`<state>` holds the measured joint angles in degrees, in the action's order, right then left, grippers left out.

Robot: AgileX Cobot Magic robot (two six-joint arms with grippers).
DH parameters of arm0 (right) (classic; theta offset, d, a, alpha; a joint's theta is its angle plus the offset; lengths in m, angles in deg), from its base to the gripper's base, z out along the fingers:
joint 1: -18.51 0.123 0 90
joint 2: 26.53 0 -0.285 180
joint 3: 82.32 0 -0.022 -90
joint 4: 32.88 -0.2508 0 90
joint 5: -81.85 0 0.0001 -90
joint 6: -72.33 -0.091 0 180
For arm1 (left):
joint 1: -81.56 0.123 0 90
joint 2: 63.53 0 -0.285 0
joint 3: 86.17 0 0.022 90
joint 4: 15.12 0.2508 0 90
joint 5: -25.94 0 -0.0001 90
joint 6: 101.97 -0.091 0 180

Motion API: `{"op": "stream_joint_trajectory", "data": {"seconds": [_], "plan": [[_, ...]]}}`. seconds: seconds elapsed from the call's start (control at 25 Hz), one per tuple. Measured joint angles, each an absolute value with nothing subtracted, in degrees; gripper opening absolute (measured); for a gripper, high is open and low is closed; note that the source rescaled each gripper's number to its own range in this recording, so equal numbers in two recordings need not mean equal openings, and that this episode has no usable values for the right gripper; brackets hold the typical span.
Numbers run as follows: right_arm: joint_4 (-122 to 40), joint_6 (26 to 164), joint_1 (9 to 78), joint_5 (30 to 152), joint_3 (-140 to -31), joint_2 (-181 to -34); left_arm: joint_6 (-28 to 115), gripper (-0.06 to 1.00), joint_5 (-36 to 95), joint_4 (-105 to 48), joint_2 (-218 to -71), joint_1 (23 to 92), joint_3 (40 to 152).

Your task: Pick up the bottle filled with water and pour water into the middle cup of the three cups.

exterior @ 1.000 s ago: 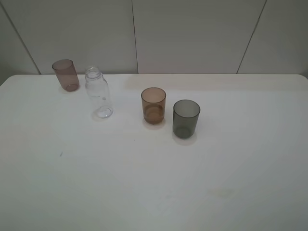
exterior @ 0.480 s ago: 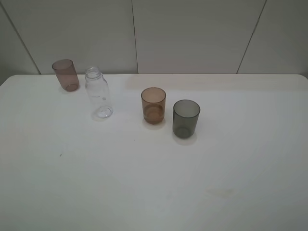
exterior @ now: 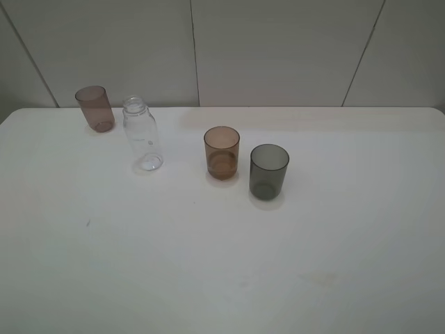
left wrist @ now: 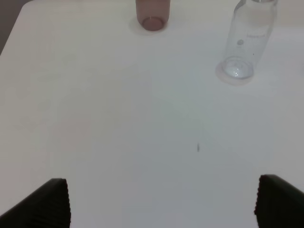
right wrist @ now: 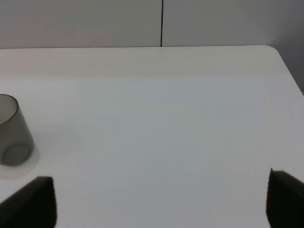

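With both arms low over the white table point(exterior: 208, 264), left gripper point(left wrist: 161, 202) has its fingers spread wide, nothing between them; right gripper point(right wrist: 161, 199) likewise spread and empty. Ahead of the left gripper: bottle point(left wrist: 247, 40) upright, mauve cup point(left wrist: 152, 14) further out. Ahead of the right gripper: grey cup point(right wrist: 13, 130). Amber middle cup point(exterior: 222, 152) stands just beside the grey cup, between it and the bottle

Left wrist view: mauve cup point(left wrist: 152, 14) & bottle point(left wrist: 246, 40) cut off at frame edge, rims out of shot. Right wrist: grey cup point(right wrist: 13, 130) clipped at the side. Water level in bottle can't be made out (too clear). Both arms outside high cam.
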<state>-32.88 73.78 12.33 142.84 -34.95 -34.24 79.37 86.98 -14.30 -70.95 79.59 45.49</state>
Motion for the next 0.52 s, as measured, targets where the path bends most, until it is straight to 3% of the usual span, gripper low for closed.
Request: {"op": "stream_joint_trajectory", "data": {"seconds": [0.52], "plan": [[-32.88, 73.78, 12.33, 142.84, -34.95, -34.24, 79.29, 1.0, 86.98, -14.3, -70.95, 79.64, 45.49]]}}
